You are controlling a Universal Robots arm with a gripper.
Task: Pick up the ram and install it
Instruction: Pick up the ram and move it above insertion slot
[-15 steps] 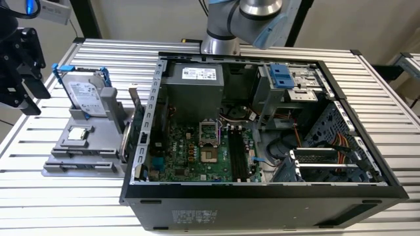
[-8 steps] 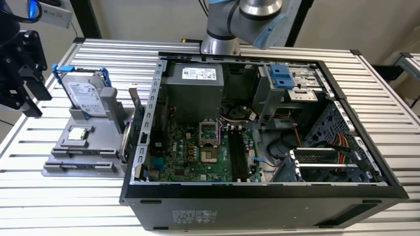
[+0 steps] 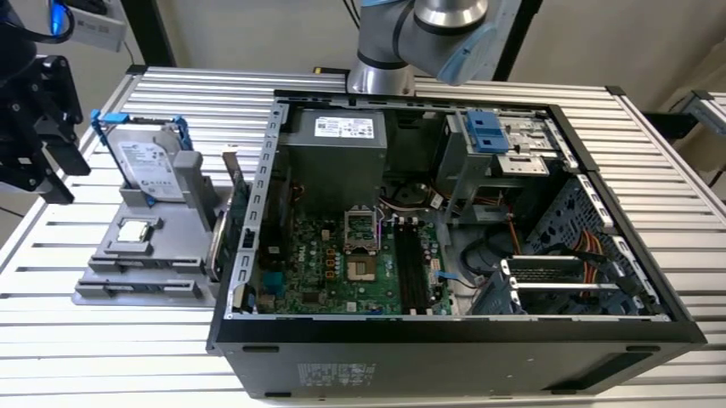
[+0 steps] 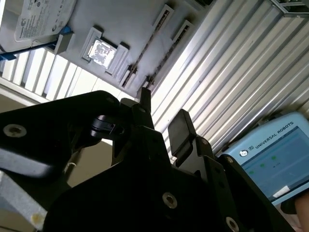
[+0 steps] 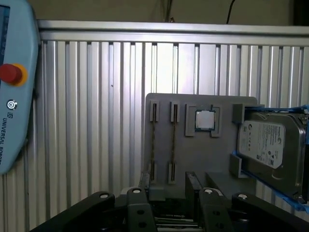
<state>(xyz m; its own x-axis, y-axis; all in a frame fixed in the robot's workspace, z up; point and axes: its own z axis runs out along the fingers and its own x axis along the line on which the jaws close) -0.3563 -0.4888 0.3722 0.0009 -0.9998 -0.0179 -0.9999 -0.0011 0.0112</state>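
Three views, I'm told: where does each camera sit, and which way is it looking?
Exterior view: off the arm, high up, looking down into the open computer case; the robot arm shows beyond it.
First wrist view: on the wrist, looking past the end effector at the grey parts holder.
Second wrist view: on the wrist, looking past the end effector obliquely at that holder.
Both wrist views share the CPU chip and hard drive.
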